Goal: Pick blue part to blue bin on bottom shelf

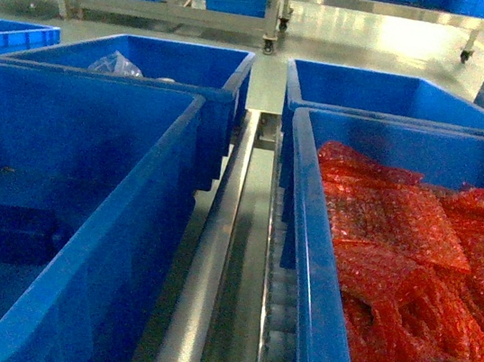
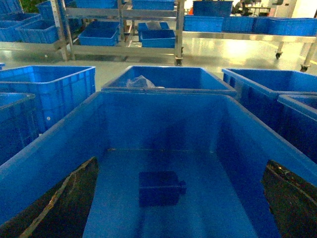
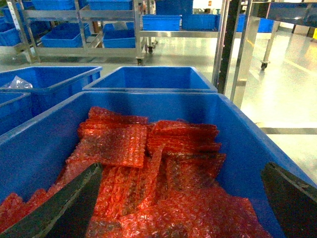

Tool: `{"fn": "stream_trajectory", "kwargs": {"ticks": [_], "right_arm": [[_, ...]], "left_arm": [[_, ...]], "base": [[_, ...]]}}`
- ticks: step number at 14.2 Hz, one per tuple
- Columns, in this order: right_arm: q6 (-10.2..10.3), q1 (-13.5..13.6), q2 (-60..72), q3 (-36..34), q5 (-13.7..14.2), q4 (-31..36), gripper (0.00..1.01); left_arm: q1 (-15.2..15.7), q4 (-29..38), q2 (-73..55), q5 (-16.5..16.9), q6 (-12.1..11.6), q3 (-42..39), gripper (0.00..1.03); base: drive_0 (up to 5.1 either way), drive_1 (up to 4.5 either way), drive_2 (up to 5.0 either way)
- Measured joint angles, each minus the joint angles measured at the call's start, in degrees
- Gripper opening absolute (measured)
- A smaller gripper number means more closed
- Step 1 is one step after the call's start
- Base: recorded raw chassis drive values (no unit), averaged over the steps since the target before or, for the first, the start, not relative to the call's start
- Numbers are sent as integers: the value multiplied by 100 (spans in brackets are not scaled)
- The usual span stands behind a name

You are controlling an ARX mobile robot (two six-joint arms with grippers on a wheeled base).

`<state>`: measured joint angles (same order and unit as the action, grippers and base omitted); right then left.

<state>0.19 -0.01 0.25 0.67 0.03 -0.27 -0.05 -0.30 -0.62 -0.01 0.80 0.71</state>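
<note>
Steel racks loaded with blue crates line the back of a bright, glossy-floored workshop, where large blue plastic totes stand in rows on roller tracks. On the bare floor of the deep bright-blue plastic tote [image 2: 163,106] at front left lies the small dark navy rectangular block [image 2: 161,188], alone, well clear of the walls. The left hand [image 2: 181,210] hangs over that tote, its dark fingers [image 2: 67,201] spread wide and grasping nothing; the right hand [image 3: 181,208] hangs likewise released over the neighbouring blue tote [image 3: 163,101] filled with red bubble-wrap packets [image 3: 148,163]. The block already looks delivered, or awaits pickup; a grasp would call for reaching forward and down.
</note>
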Motion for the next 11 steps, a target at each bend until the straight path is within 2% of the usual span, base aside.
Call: {"fn": "stream_trajectory", "kwargs": {"ticks": [11], "right_arm": [[0, 0, 0, -2, -2, 0, 98]], "left_arm": [[0, 2, 0, 0, 0, 0, 98]], "base": [[0, 0, 0]]}}
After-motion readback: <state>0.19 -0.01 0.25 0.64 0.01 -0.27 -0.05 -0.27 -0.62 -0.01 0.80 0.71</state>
